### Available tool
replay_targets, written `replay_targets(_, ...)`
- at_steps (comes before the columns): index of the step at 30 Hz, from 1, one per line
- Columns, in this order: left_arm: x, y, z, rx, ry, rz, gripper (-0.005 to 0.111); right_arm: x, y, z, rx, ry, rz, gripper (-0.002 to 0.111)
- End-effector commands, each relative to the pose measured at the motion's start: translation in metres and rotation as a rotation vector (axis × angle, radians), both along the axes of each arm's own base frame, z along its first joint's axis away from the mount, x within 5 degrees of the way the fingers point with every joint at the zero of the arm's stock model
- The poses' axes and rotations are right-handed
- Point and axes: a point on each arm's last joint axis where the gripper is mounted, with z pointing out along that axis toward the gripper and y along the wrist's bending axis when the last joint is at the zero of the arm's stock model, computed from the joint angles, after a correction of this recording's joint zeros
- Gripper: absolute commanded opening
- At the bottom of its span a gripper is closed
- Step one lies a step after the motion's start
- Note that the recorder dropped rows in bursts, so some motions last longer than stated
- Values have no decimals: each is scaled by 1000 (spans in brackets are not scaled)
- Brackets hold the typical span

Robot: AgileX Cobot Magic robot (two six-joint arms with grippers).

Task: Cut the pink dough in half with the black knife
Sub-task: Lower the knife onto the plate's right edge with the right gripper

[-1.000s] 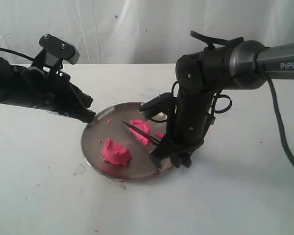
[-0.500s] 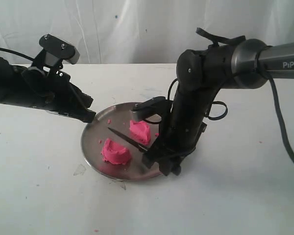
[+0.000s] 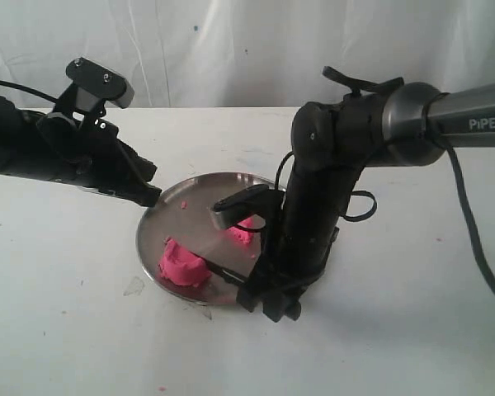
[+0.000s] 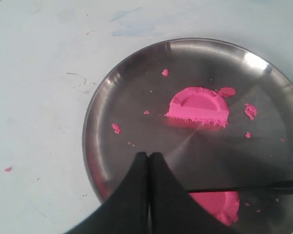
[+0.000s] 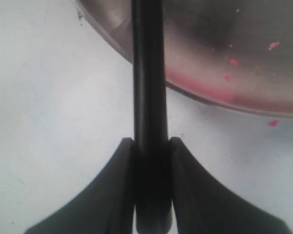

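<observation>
The pink dough lies as two halves on the round steel plate [image 3: 180,211]. One half [image 3: 180,268] rests by the plate's near-left rim; the other half [image 3: 241,234] is partly hidden behind my right arm. In the left wrist view the flat-cut half [image 4: 199,106] is in full sight and the second half [image 4: 220,204] peeks out beside my fingers. My right gripper [image 3: 257,290] [image 5: 150,142] is shut on the black knife's handle [image 5: 147,87]. Its thin blade [image 3: 221,271] [image 4: 249,187] runs low beside the near half. My left gripper [image 3: 152,196] [image 4: 149,156] is shut and empty over the plate's left rim.
Small pink crumbs [image 4: 249,111] are scattered over the plate [image 4: 136,87], and a few specks lie on the white table [image 3: 412,330]. The right arm's bulk [image 3: 322,190] stands over the plate's right side. A white curtain backs the table.
My right gripper has carried the knife from between the two halves down toward the plate's near rim. The near half has shifted slightly left. The left arm has stayed still.
</observation>
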Motion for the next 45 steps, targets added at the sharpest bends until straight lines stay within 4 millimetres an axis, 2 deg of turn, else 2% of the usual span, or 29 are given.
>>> replay_targets(1,-3,0,0,-15,11,3,0,3,-2,6,-11,-63,2,0)
replay_targets(3,-3,0,0,-15,7,7,0,3,-4,19,13,-106,-3,0)
replay_targets(6,-2,1,1,-12,-1,15,0,1,-7,49,59,-220,-15,0)
replay_targets(9,-2,0,1,-13,0,14,0,3,-17,73,36,-347,-61,0)
replay_targets(12,-2,0,1,-14,2,14,0,6,-28,89,-22,-459,-133,0)
replay_targets(15,-2,0,1,-14,2,14,0,9,-36,92,-72,-485,-189,0)
replay_targets(19,-2,0,1,-14,2,14,0,20,-41,81,-109,-429,-218,0)
replay_targets(23,-2,0,1,-14,1,15,0,45,-42,68,-146,-389,-253,0)
replay_targets(27,-2,0,1,-15,2,16,0,70,-34,60,-140,-400,-265,0)
replay_targets(33,-2,1,1,-14,-3,21,0,96,-21,44,-151,-402,-243,0)
replay_targets(37,-2,1,1,-14,-3,21,0,105,-16,27,-170,-377,-230,0)
replay_targets(45,-2,1,1,-14,-3,21,0,109,-15,-1,-209,-334,-203,0)
